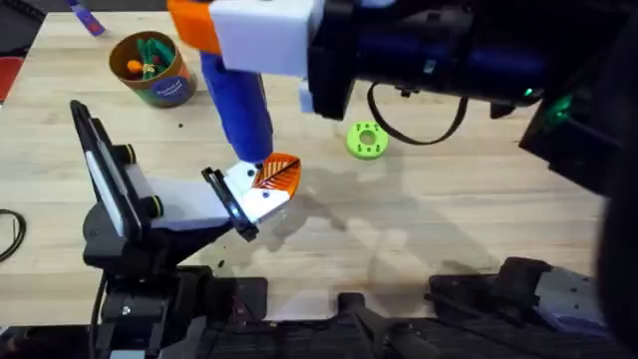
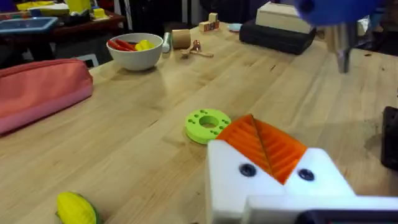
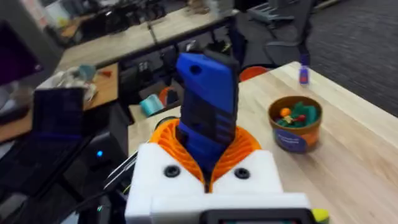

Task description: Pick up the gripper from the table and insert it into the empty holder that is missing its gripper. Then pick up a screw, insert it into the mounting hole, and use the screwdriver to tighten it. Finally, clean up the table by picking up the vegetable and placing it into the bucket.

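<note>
Blue, the screwdriver (image 1: 239, 105) hangs tip-down, pinched in the right gripper (image 1: 254, 35) just above the left gripper (image 1: 267, 184), whose pads press together; tightening seems in hand, so next the tip must meet the screw.

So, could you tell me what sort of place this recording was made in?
Probably a robotics lab or workshop: a wooden workbench with toys in a bucket, more tables crowded with gear, and an office chair on carpet behind.
</note>
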Robot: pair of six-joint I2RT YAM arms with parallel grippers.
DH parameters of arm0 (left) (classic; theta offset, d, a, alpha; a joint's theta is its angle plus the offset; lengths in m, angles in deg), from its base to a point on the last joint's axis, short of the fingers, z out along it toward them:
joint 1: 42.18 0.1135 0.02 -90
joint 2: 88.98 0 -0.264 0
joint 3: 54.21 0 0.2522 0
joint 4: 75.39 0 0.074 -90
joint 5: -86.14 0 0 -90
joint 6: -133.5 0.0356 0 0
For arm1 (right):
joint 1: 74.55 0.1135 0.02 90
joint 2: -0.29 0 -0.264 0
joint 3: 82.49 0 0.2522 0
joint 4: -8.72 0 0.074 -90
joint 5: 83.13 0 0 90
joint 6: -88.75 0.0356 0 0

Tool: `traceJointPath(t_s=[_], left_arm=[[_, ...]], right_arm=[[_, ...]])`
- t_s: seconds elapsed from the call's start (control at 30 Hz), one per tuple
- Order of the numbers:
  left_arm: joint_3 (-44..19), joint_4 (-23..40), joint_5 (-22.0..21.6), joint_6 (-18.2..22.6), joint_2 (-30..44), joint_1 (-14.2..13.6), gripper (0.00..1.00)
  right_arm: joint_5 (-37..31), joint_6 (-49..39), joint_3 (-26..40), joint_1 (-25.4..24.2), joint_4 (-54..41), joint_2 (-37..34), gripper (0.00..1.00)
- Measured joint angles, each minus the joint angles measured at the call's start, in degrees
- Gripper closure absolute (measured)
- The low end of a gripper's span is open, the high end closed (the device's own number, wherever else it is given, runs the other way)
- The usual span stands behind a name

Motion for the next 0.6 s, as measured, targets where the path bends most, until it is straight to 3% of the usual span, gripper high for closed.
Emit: traceJointPath(t_s=[0.23,0.47,0.6], left_arm=[[0.0,0.0,0.0,0.0,0.0,0.0,0.995],[0.0,0.0,0.0,0.0,0.0,0.0,0.995],[0.0,0.0,0.0,0.0,0.0,0.0,0.995]], right_arm=[[3.9,-4.4,-0.1,0.5,1.4,-0.1,0.980],[4.8,-6.6,-8.9,2.1,23.1,-0.1,0.980],[5.2,-5.8,-13.8,1.5,25.7,-0.2,0.980]])
